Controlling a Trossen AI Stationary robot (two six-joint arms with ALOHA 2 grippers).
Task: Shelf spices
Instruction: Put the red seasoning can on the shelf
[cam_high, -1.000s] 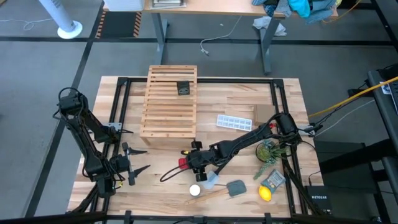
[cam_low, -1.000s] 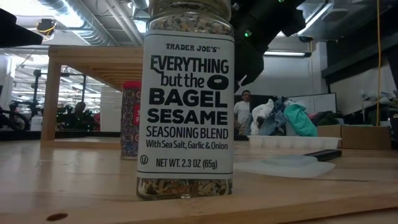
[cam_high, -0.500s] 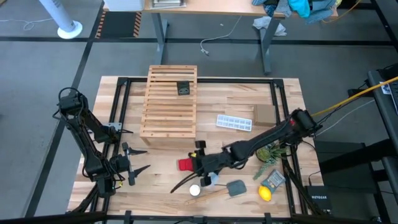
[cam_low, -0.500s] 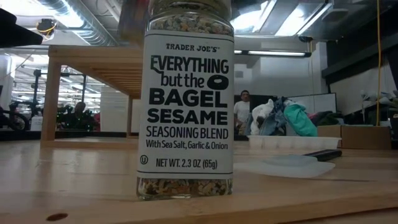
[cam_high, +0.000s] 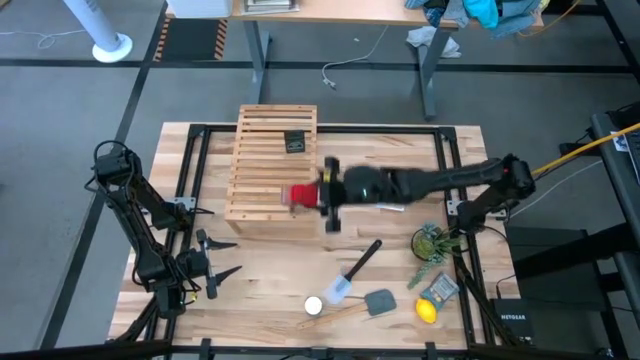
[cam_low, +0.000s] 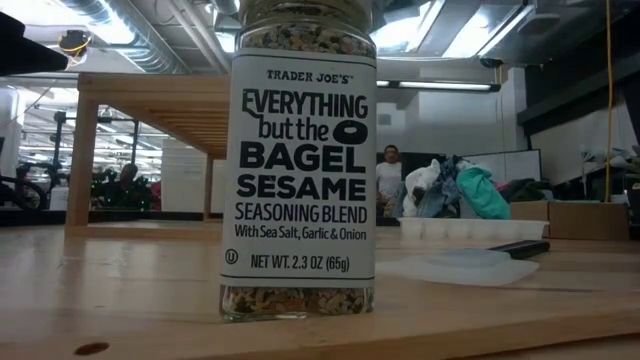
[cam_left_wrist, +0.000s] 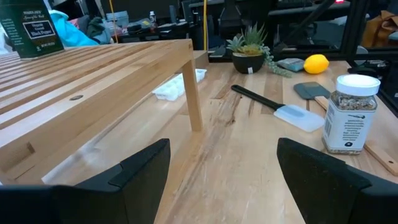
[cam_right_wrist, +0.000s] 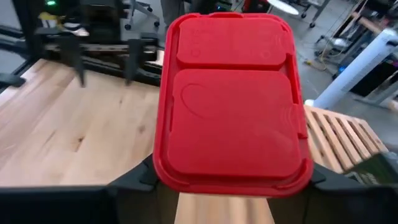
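My right gripper (cam_high: 312, 194) reaches level from the table's right and is shut on the red boxy spice container (cam_high: 299, 193). The container hangs over the near right part of the slatted wooden shelf (cam_high: 270, 165). In the right wrist view the red lid (cam_right_wrist: 233, 93) fills the middle of the picture. The black spice container (cam_high: 294, 141) stands on the shelf's far right slats. The clear jar with the white lid (cam_high: 314, 305) stands on the table near its near edge, and looms large in the low view (cam_low: 300, 160). My left gripper (cam_high: 215, 270) waits open at the near left. My right gripper pinches the red container between its two fingers (cam_right_wrist: 140, 177), one on each side of the body just below the lid (cam_right_wrist: 186, 186). The fingers come level from the table's right. The container is lifted clear above the shelf, with its lid toward the wrist camera.
A spatula (cam_high: 355, 272), a dark scraper (cam_high: 380, 302), a lemon (cam_high: 427, 311), a packet (cam_high: 440, 288) and a potted plant (cam_high: 432, 243) lie at the near right. The white ice-cube tray (cam_left_wrist: 171, 90) sits right of the shelf, under my right arm.
My right gripper has lifted the red container off the table's near middle. It has carried the container up and toward the far edge until it hangs over the shelf's near right part. The arm has stretched out and turned on the way. The jar has stayed put.
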